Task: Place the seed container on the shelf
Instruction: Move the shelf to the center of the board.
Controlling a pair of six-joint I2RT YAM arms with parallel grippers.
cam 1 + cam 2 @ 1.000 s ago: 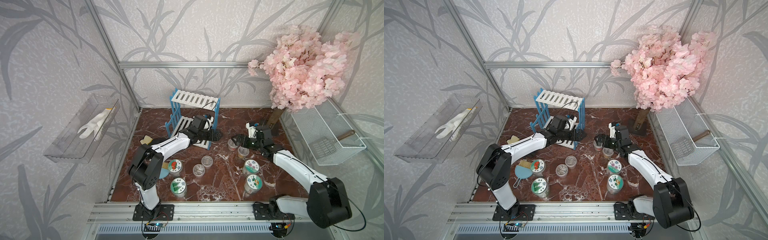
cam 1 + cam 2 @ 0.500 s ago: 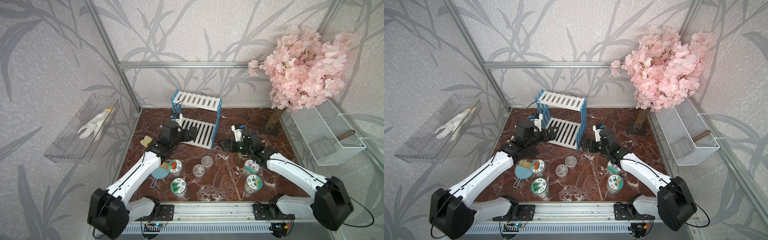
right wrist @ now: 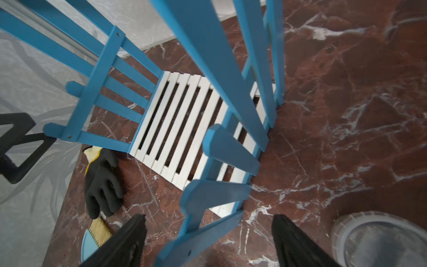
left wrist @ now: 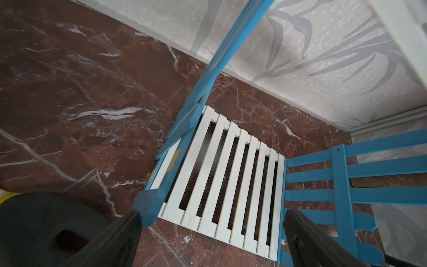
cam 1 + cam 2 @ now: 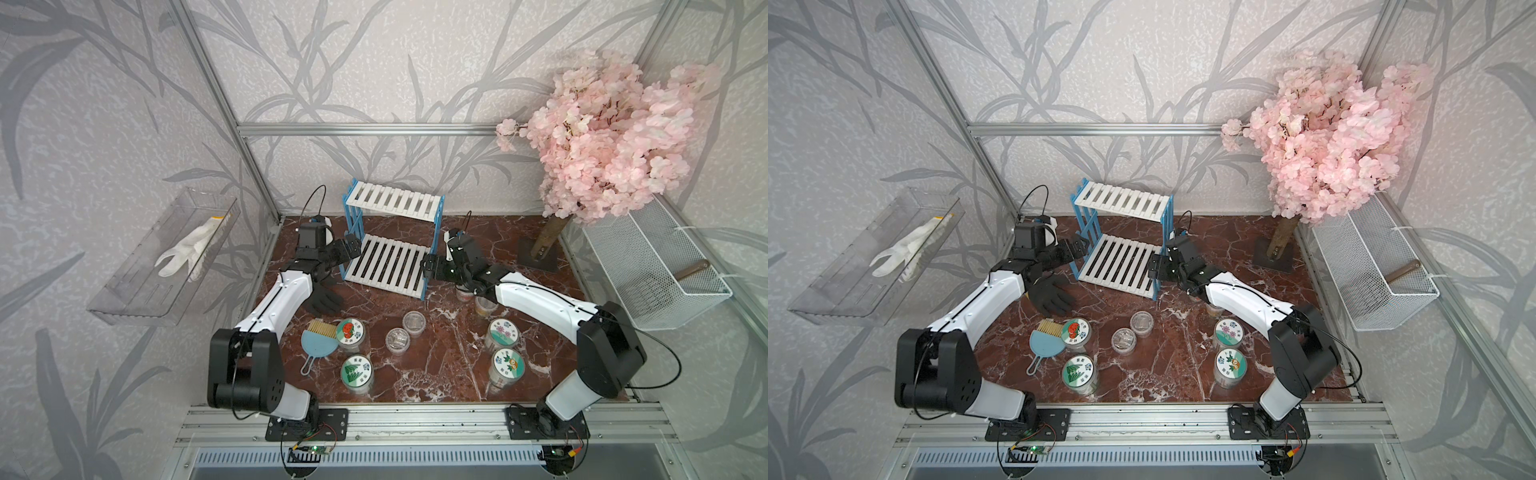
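The shelf (image 5: 390,249), white slatted tiers in blue picket side frames, stands at the back middle of the table in both top views, and its tiers are bare. My left gripper (image 5: 347,249) is open at its left frame, its fingers (image 4: 115,240) above the lower tier. At the right frame my right gripper (image 5: 430,266) is open around a blue picket (image 3: 208,208), holding nothing. Several seed containers stand on the table: labelled ones (image 5: 350,332) (image 5: 503,332), clear-lidded ones (image 5: 414,323), and one beside the right gripper (image 3: 379,240).
A black glove (image 5: 326,297) and a blue dustpan with brush (image 5: 318,343) lie front left. A pink blossom tree (image 5: 602,141) stands at the back right beside a white wire basket (image 5: 652,266). A clear wall tray (image 5: 166,257) holds a white glove.
The left arm has pulled back from across the shelf's front to its left frame. The right gripper has left the jars and come to the shelf's right frame.
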